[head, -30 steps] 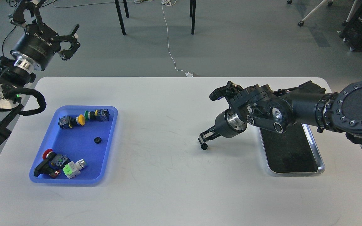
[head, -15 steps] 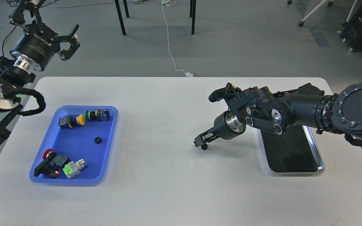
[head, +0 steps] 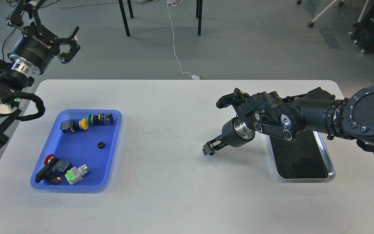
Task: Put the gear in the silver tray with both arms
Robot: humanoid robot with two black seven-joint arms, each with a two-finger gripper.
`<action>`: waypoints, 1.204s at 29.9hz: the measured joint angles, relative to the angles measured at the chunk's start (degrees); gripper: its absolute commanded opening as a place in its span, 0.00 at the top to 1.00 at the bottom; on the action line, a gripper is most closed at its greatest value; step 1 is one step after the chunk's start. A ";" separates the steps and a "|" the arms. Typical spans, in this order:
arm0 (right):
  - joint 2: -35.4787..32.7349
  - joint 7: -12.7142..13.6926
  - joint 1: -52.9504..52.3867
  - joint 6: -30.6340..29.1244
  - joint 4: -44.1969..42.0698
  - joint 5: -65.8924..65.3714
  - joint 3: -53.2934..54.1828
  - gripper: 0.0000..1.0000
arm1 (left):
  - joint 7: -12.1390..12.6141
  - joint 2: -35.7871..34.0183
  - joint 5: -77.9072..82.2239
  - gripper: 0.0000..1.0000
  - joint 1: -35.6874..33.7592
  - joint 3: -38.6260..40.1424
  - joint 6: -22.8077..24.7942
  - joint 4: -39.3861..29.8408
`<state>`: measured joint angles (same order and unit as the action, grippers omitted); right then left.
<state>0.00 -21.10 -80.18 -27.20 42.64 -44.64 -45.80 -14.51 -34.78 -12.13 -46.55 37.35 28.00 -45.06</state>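
My right gripper point(head: 208, 150) is down on the white table, left of the silver tray point(head: 331, 169), at the spot where a small black gear lay. The gear is almost wholly hidden under its dark fingers, and I cannot tell them apart. The silver tray is shiny with a dark bottom, and my right arm covers its far part. A second small black gear point(head: 101, 145) lies in the blue tray point(head: 115, 130). My left gripper point(head: 52, 31) is open and empty, raised beyond the table's far left corner.
The blue plastic tray at the left also holds several push-button switches with yellow, green and red caps. Chair legs and a white cable point(head: 175, 48) are on the floor behind the table.
My right gripper has dropped onto the gear on the table and now covers it. My left gripper has drifted slightly left.
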 measured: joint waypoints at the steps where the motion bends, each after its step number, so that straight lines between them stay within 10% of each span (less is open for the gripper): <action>1: 0.00 0.00 0.10 -0.03 -0.01 0.00 0.00 0.57 | 0.00 -0.01 0.00 0.02 0.03 0.00 0.00 0.03; 36: 0.01 0.01 -0.25 -0.80 0.30 -0.11 -1.40 0.82 | -0.17 -0.02 0.00 0.02 0.85 0.27 0.00 0.14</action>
<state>0.01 -21.09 -80.43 -28.00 42.95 -44.76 -47.20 -14.68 -34.80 -12.13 -45.69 37.62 28.00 -44.91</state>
